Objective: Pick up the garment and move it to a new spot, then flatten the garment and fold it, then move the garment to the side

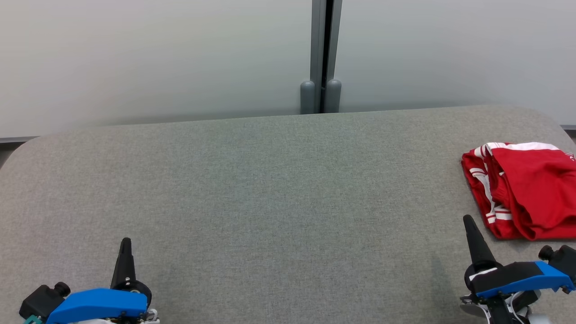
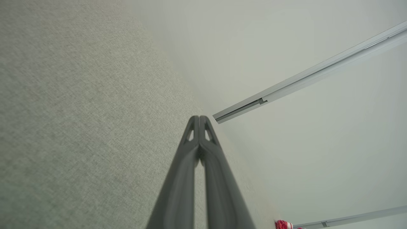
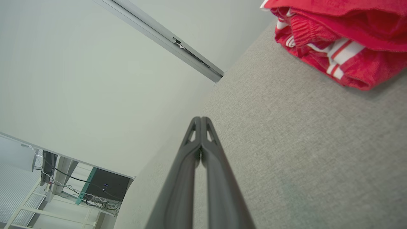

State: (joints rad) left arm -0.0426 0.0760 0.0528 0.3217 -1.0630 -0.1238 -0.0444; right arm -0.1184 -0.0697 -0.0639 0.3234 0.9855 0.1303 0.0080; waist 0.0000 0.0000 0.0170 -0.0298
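The garment (image 1: 524, 189) (image 3: 334, 35), red cloth with white stripes, lies folded in a thick bundle at the robot's right on the table (image 1: 270, 202). It sits near the table's rounded far right corner, and the head view's right border cuts it off. A small white mark on its right side is too small to read. The left wrist view catches a scrap of the garment (image 2: 284, 225) at its bottom border.

The right pincer (image 1: 468, 219) (image 3: 200, 118) has its two fingers pressed together with nothing between them. Its tip points near the bundle's near left corner, apart from the cloth.

A broad stretch of grey table fabric runs from there to the left pincer (image 1: 126, 240) (image 2: 199, 117), also drawn tight on nothing, low at the robot's left.

The table's far edge runs along a pale wall (image 1: 157, 58) with a grey post (image 1: 321, 54) at its middle. The far left corner is rounded too.
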